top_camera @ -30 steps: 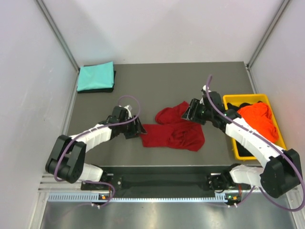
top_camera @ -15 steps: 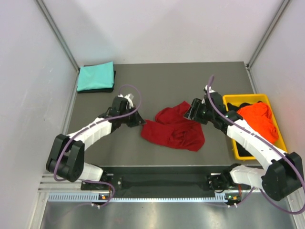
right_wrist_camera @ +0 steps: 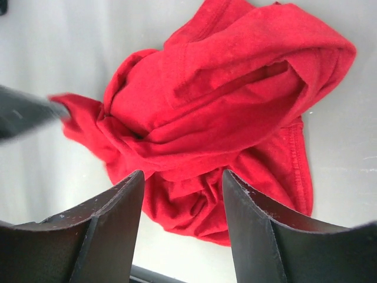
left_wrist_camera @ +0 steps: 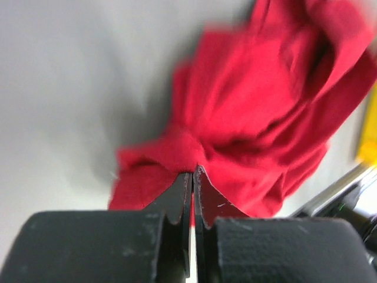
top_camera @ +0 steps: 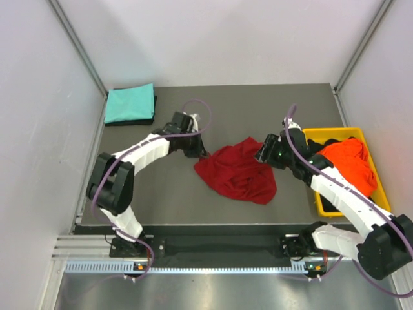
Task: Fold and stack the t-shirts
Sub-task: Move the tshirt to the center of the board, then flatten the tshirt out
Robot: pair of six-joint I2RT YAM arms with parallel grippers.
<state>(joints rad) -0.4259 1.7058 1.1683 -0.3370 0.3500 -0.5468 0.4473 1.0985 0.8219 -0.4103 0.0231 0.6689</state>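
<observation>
A dark red t-shirt (top_camera: 237,173) lies crumpled in the middle of the table. My left gripper (top_camera: 199,154) is shut on the shirt's left edge; in the left wrist view the closed gripper (left_wrist_camera: 193,172) pinches a fold of the red t-shirt (left_wrist_camera: 259,106). My right gripper (top_camera: 264,154) hovers open over the shirt's upper right part, and in the right wrist view the spread gripper (right_wrist_camera: 182,175) frames the red t-shirt (right_wrist_camera: 230,88) without touching it. A folded teal t-shirt (top_camera: 130,103) rests on a dark folded layer (top_camera: 129,121) at the back left. An orange t-shirt (top_camera: 352,165) lies in the bin.
A yellow plastic bin (top_camera: 322,134) stands at the table's right edge, with dark cloth under the orange shirt. White walls enclose the table on three sides. The left arm's blurred tip (right_wrist_camera: 23,112) shows at the left of the right wrist view.
The left gripper shut on the red shirt's left edge and carried it toward the back and right, bunching the cloth. The right gripper shifted slightly and stayed open.
</observation>
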